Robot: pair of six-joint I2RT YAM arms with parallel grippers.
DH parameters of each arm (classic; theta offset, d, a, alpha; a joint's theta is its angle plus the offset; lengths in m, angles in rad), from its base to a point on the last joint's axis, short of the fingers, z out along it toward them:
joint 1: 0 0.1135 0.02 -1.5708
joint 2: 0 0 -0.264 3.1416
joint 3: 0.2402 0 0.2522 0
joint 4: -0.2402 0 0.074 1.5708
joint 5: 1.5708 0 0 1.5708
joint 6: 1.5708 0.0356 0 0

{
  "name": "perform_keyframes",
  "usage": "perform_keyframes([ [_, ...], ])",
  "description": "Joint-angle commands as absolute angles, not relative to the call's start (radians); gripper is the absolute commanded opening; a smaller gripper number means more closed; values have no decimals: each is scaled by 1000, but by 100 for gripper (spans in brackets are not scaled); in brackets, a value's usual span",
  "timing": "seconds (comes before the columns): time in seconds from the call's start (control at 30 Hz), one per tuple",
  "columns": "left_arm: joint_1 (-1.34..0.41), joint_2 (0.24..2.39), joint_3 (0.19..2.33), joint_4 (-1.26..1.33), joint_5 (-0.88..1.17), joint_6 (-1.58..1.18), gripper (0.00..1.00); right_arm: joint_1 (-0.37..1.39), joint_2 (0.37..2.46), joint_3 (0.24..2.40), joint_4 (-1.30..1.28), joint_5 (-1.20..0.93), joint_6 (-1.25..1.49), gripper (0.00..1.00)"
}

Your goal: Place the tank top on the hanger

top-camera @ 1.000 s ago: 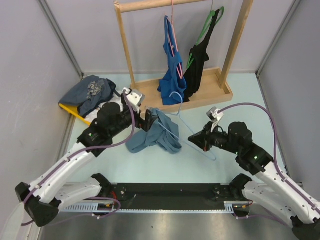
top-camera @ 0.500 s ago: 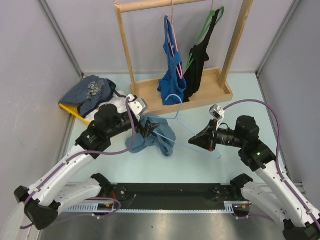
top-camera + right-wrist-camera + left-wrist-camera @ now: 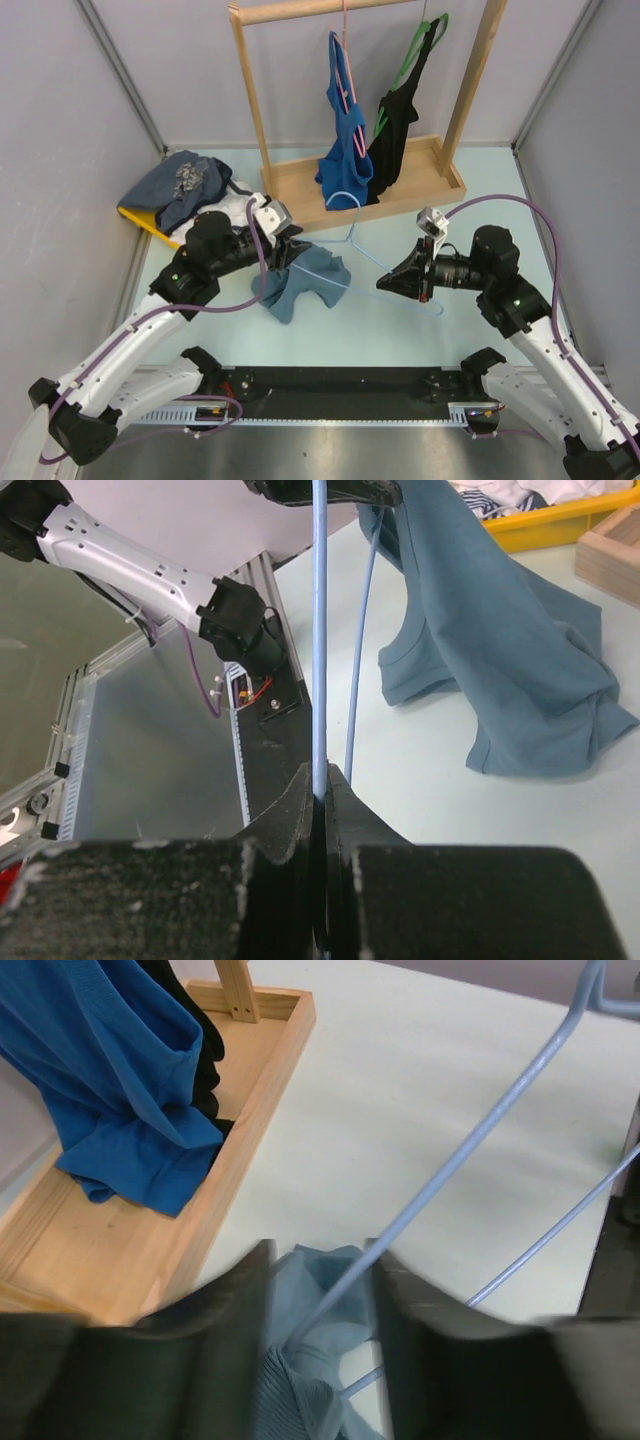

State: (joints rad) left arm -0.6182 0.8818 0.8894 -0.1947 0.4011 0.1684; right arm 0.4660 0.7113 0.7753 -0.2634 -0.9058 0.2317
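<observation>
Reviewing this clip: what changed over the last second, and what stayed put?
The left gripper drew back slightly toward its base, bunching the tank top tighter, and the hanger swung its near corner slightly right. The right gripper stays shut on the hanger; the blue top and black top are unchanged.

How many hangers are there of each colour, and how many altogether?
pink hanger: 1
green hanger: 1
light-blue hanger: 1
Total: 3
</observation>
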Motion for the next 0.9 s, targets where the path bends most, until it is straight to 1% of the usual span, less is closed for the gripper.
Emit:
perform_keyframes([
  [0.0, -612, 851, 858, -150, 422, 127, 36, 457, 715, 838, -212, -920, 210, 0],
  [0.03, -611, 847, 851, -150, 420, 124, 32, 457, 718, 839, -207, -919, 210, 0],
  [0.07, -612, 842, 847, -149, 425, 121, 24, 456, 721, 839, -199, -910, 207, 0],
  [0.13, -612, 830, 838, -149, 426, 110, 15, 456, 730, 839, -187, -901, 206, 0],
  [0.17, -612, 825, 836, -147, 423, 109, 8, 456, 736, 841, -186, -879, 199, 0],
  [0.27, -614, 807, 831, -147, 426, 104, 0, 456, 758, 844, -183, -823, 187, 0],
  [0.37, -614, 799, 844, -163, 442, 106, 0, 454, 781, 848, -190, -741, 175, 0],
  [0.4, -614, 798, 847, -170, 446, 107, 0, 454, 787, 851, -190, -718, 169, 2],
  [0.57, -614, 805, 888, -235, 514, 141, 0, 454, 831, 880, -210, -565, 144, 18],
  [0.63, -614, 813, 914, -300, 543, 178, 0, 454, 845, 891, -206, -520, 134, 29],
  [0.67, -614, 813, 922, -320, 567, 202, 0, 454, 853, 896, -201, -506, 133, 36],
  [0.7, -614, 808, 922, -349, 574, 210, 0, 451, 870, 897, -201, -496, 129, 41],
  [0.73, -614, 805, 919, -360, 577, 218, 0, 448, 876, 903, -196, -467, 126, 54],
  [0.77, -614, 796, 914, -382, 580, 231, 0, 446, 880, 907, -196, -451, 124, 76],
  [0.87, -612, 782, 904, -414, 565, 251, 0, 427, 896, 920, -195, -423, 115, 98],
])
